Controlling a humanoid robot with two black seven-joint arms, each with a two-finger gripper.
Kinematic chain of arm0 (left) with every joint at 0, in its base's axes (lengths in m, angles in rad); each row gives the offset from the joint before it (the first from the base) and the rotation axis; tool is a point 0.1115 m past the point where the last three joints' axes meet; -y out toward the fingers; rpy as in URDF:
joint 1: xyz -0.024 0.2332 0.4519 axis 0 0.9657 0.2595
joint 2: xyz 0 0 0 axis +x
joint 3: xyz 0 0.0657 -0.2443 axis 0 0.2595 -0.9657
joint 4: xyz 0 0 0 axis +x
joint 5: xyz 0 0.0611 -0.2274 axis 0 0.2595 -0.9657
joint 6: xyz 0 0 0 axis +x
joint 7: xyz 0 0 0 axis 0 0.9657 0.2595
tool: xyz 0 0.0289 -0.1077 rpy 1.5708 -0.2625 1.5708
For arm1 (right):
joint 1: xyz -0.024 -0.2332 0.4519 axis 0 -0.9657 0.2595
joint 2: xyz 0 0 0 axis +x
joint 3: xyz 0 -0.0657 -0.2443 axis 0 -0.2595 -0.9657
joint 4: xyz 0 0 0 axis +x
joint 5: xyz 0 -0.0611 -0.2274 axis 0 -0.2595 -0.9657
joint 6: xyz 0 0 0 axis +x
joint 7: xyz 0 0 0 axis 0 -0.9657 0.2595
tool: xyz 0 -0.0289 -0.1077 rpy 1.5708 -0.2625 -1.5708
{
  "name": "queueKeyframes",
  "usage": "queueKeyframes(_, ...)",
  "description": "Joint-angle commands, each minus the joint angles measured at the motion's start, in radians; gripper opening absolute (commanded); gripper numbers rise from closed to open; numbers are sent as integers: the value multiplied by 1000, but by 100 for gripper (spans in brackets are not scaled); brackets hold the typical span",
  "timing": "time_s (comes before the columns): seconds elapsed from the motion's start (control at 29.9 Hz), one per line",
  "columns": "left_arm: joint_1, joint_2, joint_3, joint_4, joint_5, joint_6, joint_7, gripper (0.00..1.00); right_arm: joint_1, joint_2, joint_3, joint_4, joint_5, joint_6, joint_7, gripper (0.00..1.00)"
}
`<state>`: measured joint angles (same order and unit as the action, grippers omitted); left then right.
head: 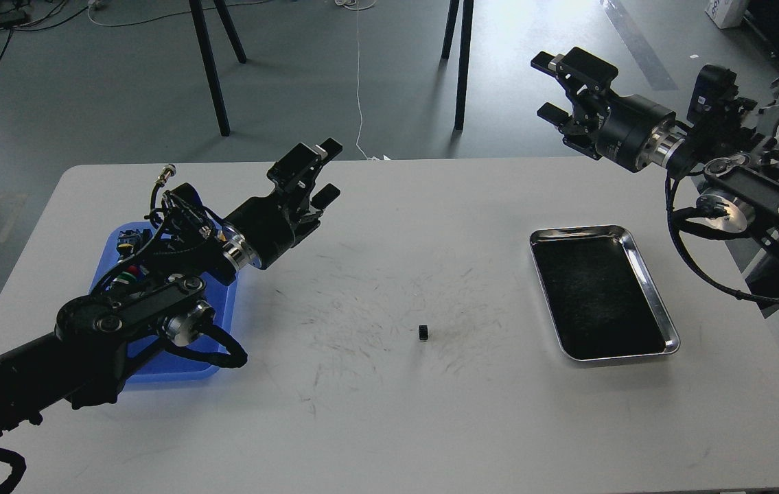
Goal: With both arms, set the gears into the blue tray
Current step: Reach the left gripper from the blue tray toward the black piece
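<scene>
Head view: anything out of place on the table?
One tiny black gear sits alone mid-table, outside the blue tray. Both grippers, left and right, are open and empty. The steel tray lies slightly askew.
</scene>
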<state>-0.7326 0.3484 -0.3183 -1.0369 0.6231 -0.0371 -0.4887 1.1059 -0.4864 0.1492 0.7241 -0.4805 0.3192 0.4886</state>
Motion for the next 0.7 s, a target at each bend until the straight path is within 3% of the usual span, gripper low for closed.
queueKeyframes(0.0, 1, -34, 19, 0, 32, 5, 0, 98, 2, -1, 23, -2, 7, 0, 0, 97)
queueKeyframes(0.67, -18, -121, 192, 31, 309, 132, 0, 98, 12, -1, 105, -6, 79, -5, -1, 97)
